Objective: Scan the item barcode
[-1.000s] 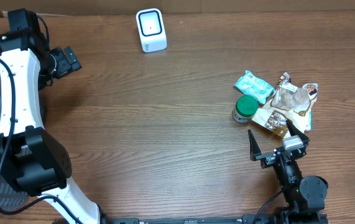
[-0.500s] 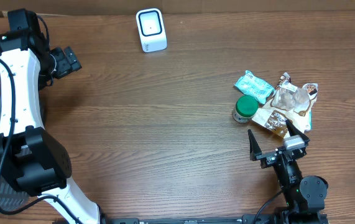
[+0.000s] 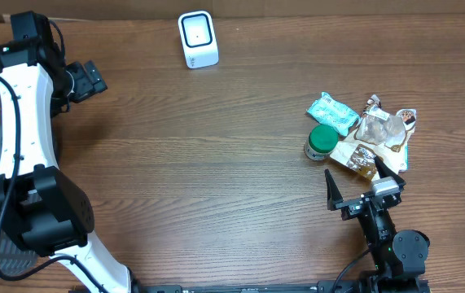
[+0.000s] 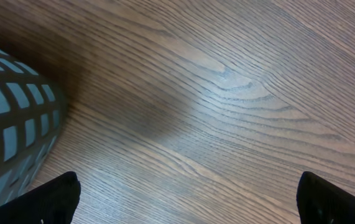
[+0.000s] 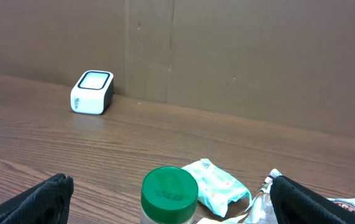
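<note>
You have even, fairly bright light from above. The overhead view is sharp, and the table (image 3: pixel 216 163) shows no hard glare. In your left wrist view a soft shadow spreads beside the basket (image 4: pixel 9 124), with a pale sheen past it. In your right wrist view the close fingers (image 5: pixel 40 199) are dark and blurred.

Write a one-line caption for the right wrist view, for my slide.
Right fingers open wide above the table, facing a green-lidded jar, a pale green packet and the distant white scanner.
</note>
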`<control>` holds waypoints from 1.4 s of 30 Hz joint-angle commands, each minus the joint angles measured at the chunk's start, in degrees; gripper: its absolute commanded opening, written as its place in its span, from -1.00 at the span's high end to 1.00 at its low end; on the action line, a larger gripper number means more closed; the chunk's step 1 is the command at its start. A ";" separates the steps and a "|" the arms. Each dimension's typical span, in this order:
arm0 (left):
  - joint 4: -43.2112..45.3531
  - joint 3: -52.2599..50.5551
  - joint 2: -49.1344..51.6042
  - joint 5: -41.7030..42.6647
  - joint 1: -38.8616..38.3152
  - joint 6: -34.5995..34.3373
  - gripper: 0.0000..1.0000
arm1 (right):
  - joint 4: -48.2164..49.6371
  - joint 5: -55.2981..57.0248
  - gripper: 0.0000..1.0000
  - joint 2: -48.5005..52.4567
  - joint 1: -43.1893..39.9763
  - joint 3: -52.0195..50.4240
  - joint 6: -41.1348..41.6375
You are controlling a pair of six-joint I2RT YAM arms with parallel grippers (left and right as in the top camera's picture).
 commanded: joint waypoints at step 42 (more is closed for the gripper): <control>83.84 -100.98 -100.85 5.68 -17.62 22.47 -0.99 | 0.20 0.07 -1.00 -0.68 -0.07 -0.61 0.39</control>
